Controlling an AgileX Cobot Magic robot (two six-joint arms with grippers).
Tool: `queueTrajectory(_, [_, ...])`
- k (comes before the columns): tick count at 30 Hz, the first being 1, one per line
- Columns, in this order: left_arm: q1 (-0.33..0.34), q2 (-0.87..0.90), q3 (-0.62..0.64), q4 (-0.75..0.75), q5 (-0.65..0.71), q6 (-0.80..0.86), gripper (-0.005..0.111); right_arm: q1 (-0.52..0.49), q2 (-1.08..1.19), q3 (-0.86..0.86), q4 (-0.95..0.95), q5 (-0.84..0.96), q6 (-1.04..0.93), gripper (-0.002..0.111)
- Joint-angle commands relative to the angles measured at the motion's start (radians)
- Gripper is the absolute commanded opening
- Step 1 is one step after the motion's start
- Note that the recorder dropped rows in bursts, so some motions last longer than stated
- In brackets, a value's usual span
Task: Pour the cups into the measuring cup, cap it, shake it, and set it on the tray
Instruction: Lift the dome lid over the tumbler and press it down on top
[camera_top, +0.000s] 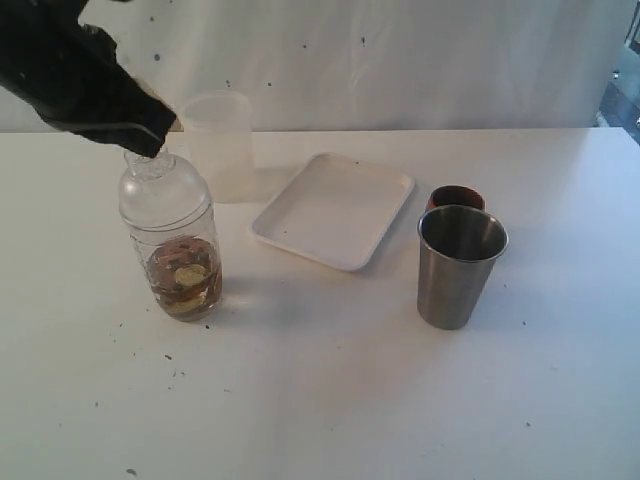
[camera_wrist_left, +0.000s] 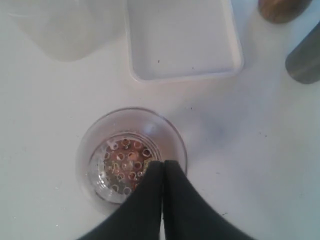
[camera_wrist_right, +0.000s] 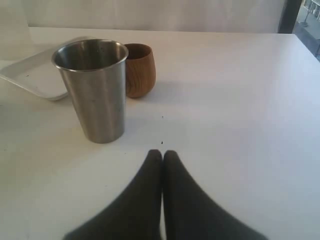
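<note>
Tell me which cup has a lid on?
The clear measuring cup, holding brownish contents; the steel tumbler, wooden cup and frosted cup stand open.

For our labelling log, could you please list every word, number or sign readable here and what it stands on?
No readable text anywhere.
The measuring cup: any marks on its side are too faint to read.
The steel tumbler, wooden cup, tray: no lettering visible.

Frosted plastic cup (camera_top: 220, 140) upright on speckled white table (camera_top: 330, 400); white backdrop (camera_top: 420, 60) behind.
</note>
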Motion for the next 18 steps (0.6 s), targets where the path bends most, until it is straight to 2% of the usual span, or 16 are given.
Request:
queueTrajectory(1, [-0.005,0.003,0.051,-0.025,-0.075,0.036,0.0,0.001,-0.006,0.004,0.0,-0.011,0.003,0.0])
queueTrajectory(10, [-0.005,0.003,0.092,-0.036,-0.128,0.058,0.0,0.001,-0.006,0.004,0.0,-0.011,0.003,0.0])
queueTrajectory(15, [-0.005,-0.012,0.092,-0.144,-0.12,0.148,0.0,0.001,-0.006,0.004,0.0,-0.011,0.003,0.0])
queueTrajectory(18, [-0.005,-0.033,0.078,-0.161,-0.12,0.179,0.0,0.001,-0.006,0.004,0.0,-0.011,0.003,0.0])
